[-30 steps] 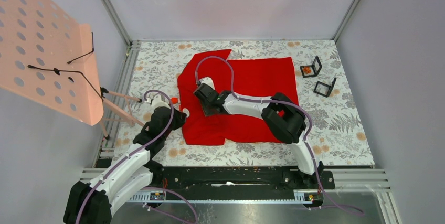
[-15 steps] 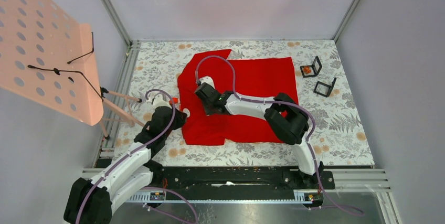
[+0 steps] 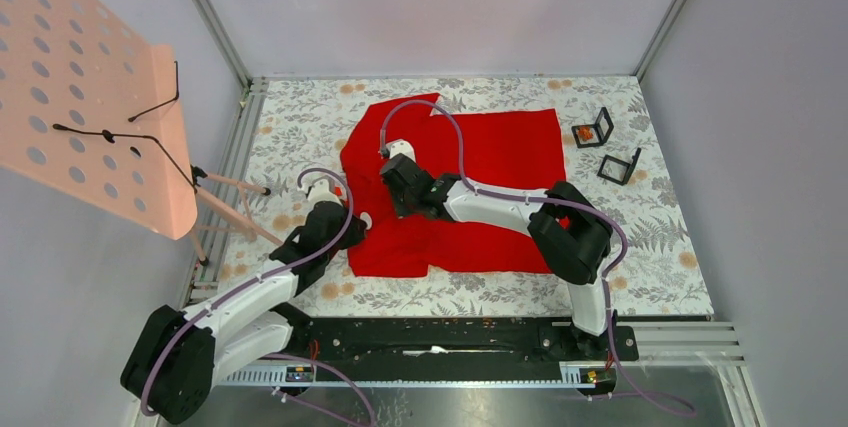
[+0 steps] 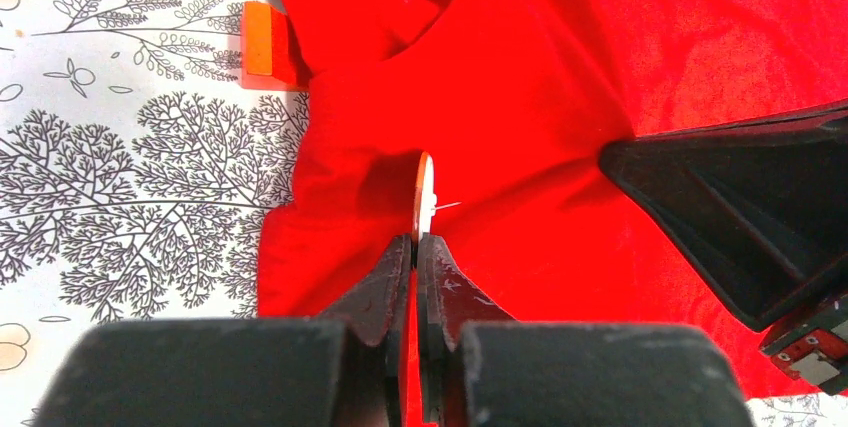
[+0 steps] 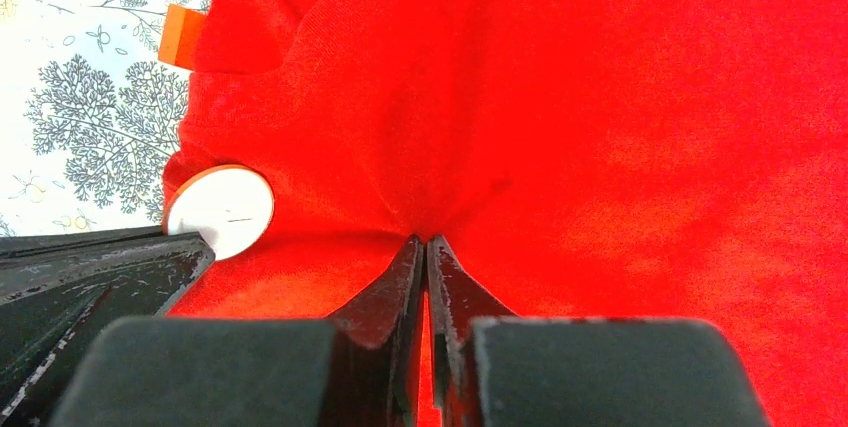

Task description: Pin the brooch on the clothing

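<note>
Floral table (image 3: 660,237): shirt (image 3: 500,147), 2 black holders (image 3: 604,125), 1 holding orange piece (image 3: 582,133).

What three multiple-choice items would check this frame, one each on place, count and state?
1. Where is the brooch?
A. lying on bare table
B. in the left gripper, at the shirt's left edge
C. hanging on the wall

2. How many black stands sit right of the shirt?
A. one
B. two
C. four

3. The right gripper is:
A. wide open
B. shut on the brooch
C. shut on a pinch of shirt

Key:
1 B, the left gripper clamps it edge-on over red fabric.
2 B, two show in the top view.
3 C, fabric puckers at its closed tips.
</note>
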Robot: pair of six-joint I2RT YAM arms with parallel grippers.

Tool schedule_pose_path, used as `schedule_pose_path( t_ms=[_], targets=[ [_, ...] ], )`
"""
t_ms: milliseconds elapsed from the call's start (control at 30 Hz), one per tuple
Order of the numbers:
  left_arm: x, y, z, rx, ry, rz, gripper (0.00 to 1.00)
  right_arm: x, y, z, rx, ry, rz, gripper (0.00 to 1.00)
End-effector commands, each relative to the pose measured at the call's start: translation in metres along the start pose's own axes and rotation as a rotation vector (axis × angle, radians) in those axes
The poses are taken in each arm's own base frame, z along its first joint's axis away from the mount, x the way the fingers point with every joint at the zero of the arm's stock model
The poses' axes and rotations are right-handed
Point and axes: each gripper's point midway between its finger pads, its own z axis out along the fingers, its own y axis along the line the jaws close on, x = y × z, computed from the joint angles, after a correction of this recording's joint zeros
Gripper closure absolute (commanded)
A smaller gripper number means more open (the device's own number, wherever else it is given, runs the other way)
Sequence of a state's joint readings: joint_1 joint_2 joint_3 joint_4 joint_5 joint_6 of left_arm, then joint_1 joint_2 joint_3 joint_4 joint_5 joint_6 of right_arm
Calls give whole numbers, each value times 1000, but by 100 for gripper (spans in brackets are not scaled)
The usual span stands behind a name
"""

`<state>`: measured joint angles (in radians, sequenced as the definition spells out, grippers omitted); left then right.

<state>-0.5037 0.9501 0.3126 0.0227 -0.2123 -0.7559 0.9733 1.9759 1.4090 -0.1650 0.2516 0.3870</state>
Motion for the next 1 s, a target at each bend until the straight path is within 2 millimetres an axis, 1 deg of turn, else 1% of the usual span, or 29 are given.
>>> schedule_pose_path(
  t_ms=[0,100,267,367,467,567,633,733,833,967],
  targets=[
    [-35,-23,2,50,-118,-16,100,-21,11,-14,-48,-62,17,91],
    [-38,-30,2,78,-125,-22,100,-19,15,-13,-69,-55,26,90],
    [-40,-34,3,94,-132,-23,100,-18,16,-12,-79,-52,35,89],
    [-37,-37,7,97,-103,0,100,-19,18,-14,-96,-65,43,92],
    [-32,-46,12,125,-70,17,100,-20,20,-16,-113,-76,53,96],
    [-30,-49,17,117,-55,35,100,-20,20,-17,-126,-85,67,99],
    [-31,-50,19,112,-52,42,100,-19,20,-18,-136,-92,73,100],
    [-30,-53,23,111,-40,55,100,-24,23,-21,-167,-126,86,100],
    [-26,-52,27,95,-25,71,100,-26,27,-26,-207,-141,112,99],
    [-22,-54,31,101,-8,74,100,-26,30,-26,-254,-152,155,99]
  ],
)
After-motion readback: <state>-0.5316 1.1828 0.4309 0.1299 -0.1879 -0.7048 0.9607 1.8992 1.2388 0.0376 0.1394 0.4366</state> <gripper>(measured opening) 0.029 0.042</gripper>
